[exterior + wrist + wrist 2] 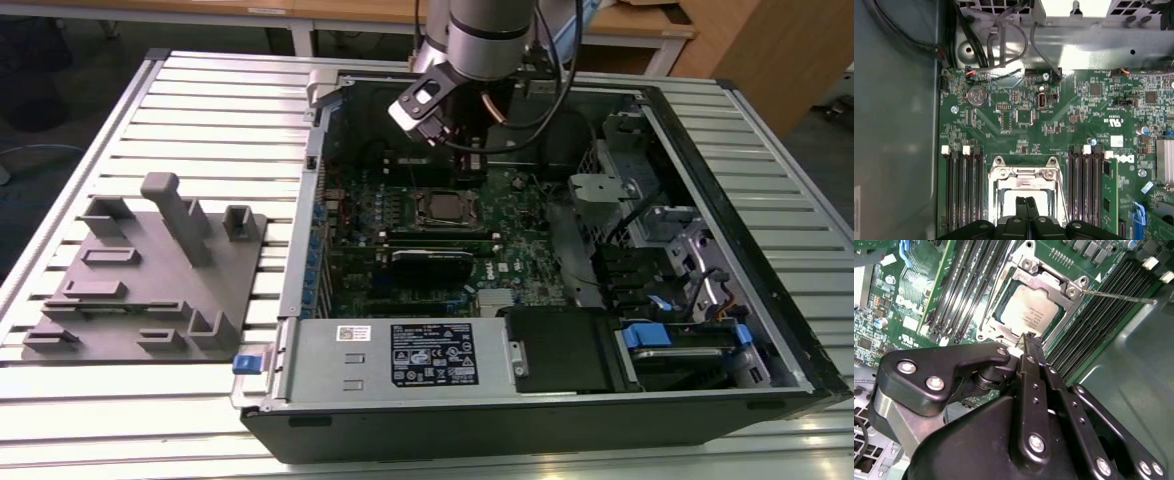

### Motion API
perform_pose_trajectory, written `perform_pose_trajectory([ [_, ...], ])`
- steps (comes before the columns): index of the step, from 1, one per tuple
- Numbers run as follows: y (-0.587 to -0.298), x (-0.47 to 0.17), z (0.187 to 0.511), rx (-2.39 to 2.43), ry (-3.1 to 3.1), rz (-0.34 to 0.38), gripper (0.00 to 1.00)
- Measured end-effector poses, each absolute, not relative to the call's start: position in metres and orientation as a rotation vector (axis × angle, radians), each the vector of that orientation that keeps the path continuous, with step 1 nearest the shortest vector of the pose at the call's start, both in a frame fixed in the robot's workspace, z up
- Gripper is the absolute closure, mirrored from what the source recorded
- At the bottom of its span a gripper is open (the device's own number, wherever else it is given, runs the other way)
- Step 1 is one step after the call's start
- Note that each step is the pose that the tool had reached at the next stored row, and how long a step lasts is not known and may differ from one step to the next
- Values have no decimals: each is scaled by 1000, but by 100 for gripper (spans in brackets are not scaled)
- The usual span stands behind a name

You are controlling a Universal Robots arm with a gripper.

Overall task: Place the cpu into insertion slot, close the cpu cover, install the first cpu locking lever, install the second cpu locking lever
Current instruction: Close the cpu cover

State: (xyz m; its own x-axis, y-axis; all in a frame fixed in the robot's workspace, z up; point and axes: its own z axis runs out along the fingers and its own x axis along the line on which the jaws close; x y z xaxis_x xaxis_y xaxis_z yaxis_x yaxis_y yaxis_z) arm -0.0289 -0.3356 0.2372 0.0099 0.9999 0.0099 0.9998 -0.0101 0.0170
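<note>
Both fingers (1035, 371) of the tool (1030, 338) meet; arm (483, 35) leans over the cpu cover (1048, 286).

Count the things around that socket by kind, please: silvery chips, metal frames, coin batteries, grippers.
Pale silvery square cpu: 1
Thin silvery metal cpu cover: 1
Round silver coin battery: 1
Black gripper: 1
Total: 4
</note>
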Motion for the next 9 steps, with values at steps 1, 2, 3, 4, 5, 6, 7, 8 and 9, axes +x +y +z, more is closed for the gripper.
perform_pose_trajectory([
  [1,-336,-29,237,2229,2207,30,90],
  [2,-336,-30,237,2229,2207,30,90],
  [3,-336,-30,237,2229,2207,30,90],
  [4,-336,-31,236,2229,2207,30,90],
  [5,-336,-32,236,2229,2207,30,90],
  [6,-336,-32,236,2229,2207,30,90],
  [7,-336,-32,236,2229,2207,30,90],
  [8,-336,-32,236,2229,2207,30,90],
  [9,-336,-32,236,2229,2207,30,90],
])
